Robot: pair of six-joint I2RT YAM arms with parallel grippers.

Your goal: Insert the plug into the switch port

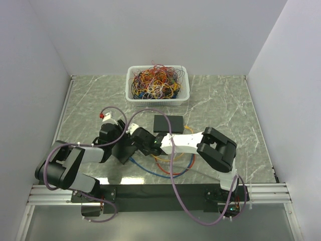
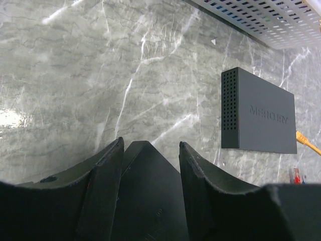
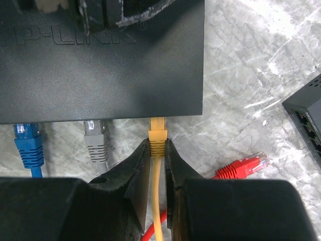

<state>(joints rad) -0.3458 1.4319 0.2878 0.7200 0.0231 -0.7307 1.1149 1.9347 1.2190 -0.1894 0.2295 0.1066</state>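
In the right wrist view the black switch fills the top of the picture. The yellow plug sits at 6 o'clock from it, with its front end right at the switch's near edge — I cannot tell how deep it goes into the port. The right gripper is squeezed tight on that plug, one finger on each side, and the yellow cable runs down between the fingers. At 9 o'clock from the yellow plug a grey plug meets the same edge, and further that way a blue plug does too. A red plug lies on the marble table at about 4 o'clock from the yellow one, apart from the switch. At 3 o'clock, by the picture's edge, a corner of a second black box shows with ports in its side. In the left wrist view the left gripper is clamped on the black switch, whose dark body is wedged between its two fingers. The second black box lies flat at 2 o'clock from those fingers, well apart from them. In the top view the two grippers meet nose to nose near the middle of the table — the left one at 9 o'clock from the right one. A white basket full of tangled wires stands at 12 o'clock, near the back wall.
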